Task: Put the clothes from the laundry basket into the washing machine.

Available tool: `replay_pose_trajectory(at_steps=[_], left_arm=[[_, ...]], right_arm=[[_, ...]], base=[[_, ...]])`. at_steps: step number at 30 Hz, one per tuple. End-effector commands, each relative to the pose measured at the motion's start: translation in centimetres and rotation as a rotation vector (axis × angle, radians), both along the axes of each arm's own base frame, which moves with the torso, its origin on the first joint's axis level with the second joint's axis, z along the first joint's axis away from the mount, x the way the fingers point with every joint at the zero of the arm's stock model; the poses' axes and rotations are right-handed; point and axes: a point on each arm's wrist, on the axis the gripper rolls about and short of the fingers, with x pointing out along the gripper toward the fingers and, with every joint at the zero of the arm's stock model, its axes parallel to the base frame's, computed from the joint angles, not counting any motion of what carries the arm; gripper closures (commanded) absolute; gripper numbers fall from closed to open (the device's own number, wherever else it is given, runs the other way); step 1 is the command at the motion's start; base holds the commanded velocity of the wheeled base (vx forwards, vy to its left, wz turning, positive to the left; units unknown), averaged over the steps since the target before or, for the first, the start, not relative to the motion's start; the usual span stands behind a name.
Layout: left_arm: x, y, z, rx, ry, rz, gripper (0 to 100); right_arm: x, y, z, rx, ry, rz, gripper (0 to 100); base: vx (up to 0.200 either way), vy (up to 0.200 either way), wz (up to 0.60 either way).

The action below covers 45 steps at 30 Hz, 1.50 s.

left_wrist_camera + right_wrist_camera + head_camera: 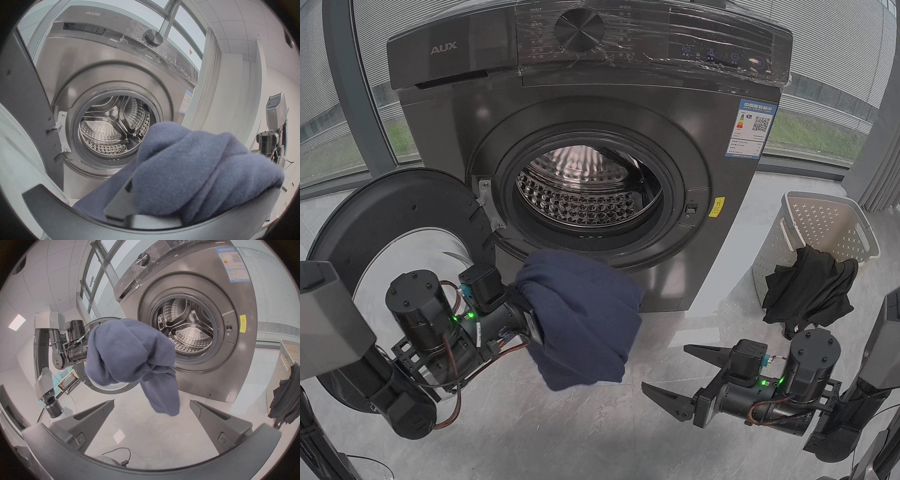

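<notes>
A dark blue garment (581,319) hangs from my left gripper (540,331), which is shut on it just below and in front of the washing machine's open drum (587,187). The cloth covers the fingers; it bulges in the left wrist view as the blue garment (193,168) and shows as the blue garment (131,355) in the right wrist view. My right gripper (673,378) stands open and empty low over the floor to the right, its fingers (218,424) spread wide. A black garment (809,287) drapes over the rim of the white laundry basket (831,225) at the right.
The round machine door (394,231) is swung open to the left, beside my left arm. The grey machine front (700,125) stands ahead. Pale tiled floor (562,431) lies open between the arms. Windows run behind the machine.
</notes>
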Motion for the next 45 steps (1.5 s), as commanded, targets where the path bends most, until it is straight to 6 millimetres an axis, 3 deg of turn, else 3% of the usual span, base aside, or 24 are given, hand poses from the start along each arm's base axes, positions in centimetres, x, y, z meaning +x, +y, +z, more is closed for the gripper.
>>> replay_pose_trajectory(at_steps=[1,4,12,38,45], left_arm=[[-1.5,1.0,0.9,-0.012,-0.014,0.014,100],[-2.6,1.7,-0.4,0.034,0.039,0.011,100],[-2.8,1.9,-0.5,0.037,0.047,0.015,100],[-3.0,1.6,-0.6,0.047,0.046,0.003,100],[-2.7,1.5,-0.6,0.047,0.043,0.003,100]], right_arm=[[-0.5,-1.4,1.2,0.023,-0.024,-0.022,0],[-0.1,-2.1,1.1,0.019,-0.019,-0.056,0],[1.3,-4.1,1.2,0.02,-0.022,-0.15,0],[1.1,-4.0,1.2,0.021,-0.024,-0.143,0],[1.1,-4.0,1.3,0.022,-0.025,-0.141,0]], base=[[0.0,0.0,0.0],[0.0,0.0,0.0],[0.0,0.0,0.0],[0.0,0.0,0.0],[0.2,0.0,0.0]])
